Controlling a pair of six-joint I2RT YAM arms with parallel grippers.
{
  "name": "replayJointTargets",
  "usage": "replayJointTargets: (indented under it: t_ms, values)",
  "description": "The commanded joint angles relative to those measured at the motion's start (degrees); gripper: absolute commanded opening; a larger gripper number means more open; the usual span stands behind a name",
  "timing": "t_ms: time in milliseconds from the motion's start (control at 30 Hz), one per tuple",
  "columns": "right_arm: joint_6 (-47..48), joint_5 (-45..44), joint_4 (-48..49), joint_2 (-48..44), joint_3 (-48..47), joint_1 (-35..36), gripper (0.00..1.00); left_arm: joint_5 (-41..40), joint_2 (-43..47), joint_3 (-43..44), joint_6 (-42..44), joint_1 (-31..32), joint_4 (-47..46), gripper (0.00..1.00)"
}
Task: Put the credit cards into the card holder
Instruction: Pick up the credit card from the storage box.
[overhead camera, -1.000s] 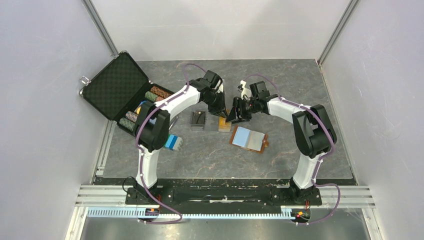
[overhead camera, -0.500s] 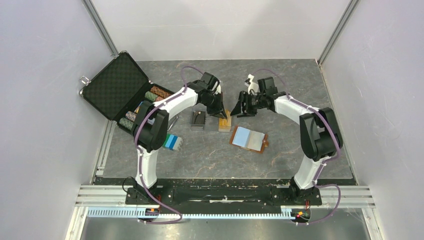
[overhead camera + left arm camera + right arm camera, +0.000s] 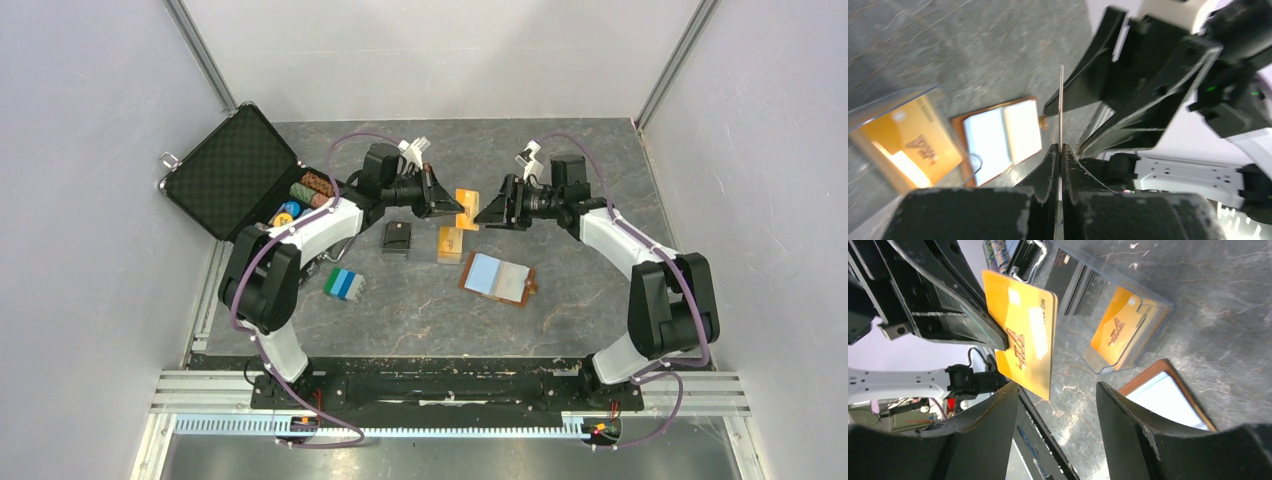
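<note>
My left gripper (image 3: 452,206) is shut on one orange credit card (image 3: 467,200) and holds it above the table, edge-on in the left wrist view (image 3: 1061,100). Facing it from the right, my right gripper (image 3: 484,213) is open; the card (image 3: 1025,342) hangs just in front of its fingers (image 3: 998,415), not between them. More orange credit cards lie in a clear box (image 3: 450,244), and dark ones in another part of the same box (image 3: 397,238). The card holder (image 3: 498,278) lies open on the table below both grippers, pale blue inside up.
An open black foam-lined briefcase (image 3: 232,170) with stacks of poker chips (image 3: 305,188) stands at the back left. A blue-green-white striped block (image 3: 345,285) lies left of the box. Grey walls close in both sides.
My left gripper closed on an orange card, lifted it out of the clear box and turned it toward the right gripper. The right gripper drew back to the right and opened wider.
</note>
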State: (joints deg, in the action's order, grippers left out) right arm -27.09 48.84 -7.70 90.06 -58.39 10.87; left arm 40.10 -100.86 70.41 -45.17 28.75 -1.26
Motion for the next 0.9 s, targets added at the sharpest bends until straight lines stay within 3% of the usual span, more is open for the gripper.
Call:
replayJointTargets:
  t_ms: [0,300,567,700,800,867]
  values:
    - [-4.8,5.4,7.2,-3.6,2.9,0.2,0.60,8.3,1.4,-1.4,-11.0,0.2,-19.1,0.02]
    - [-11.2,6.6,16.2,-4.1,4.6,0.3,0.39,11.5,0.0,-2.4,-13.3,0.2,-22.4,0.02]
    - [-19.7,8.2,29.0,-4.2,7.3,0.2,0.32,11.8,0.8,-4.9,-13.5,0.3,-23.1,0.02]
    - [-18.3,7.3,26.9,-3.4,7.3,0.3,0.25,12.2,0.8,-5.6,-13.5,0.6,-23.4,0.02]
    - [-17.0,6.6,25.4,-3.3,7.5,0.3,0.05,12.2,0.8,-6.2,-13.5,0.6,-23.4,0.02]
    - [-15.3,6.1,23.2,-3.3,7.3,0.3,0.00,11.9,0.8,-6.6,-13.3,0.7,-23.3,0.11]
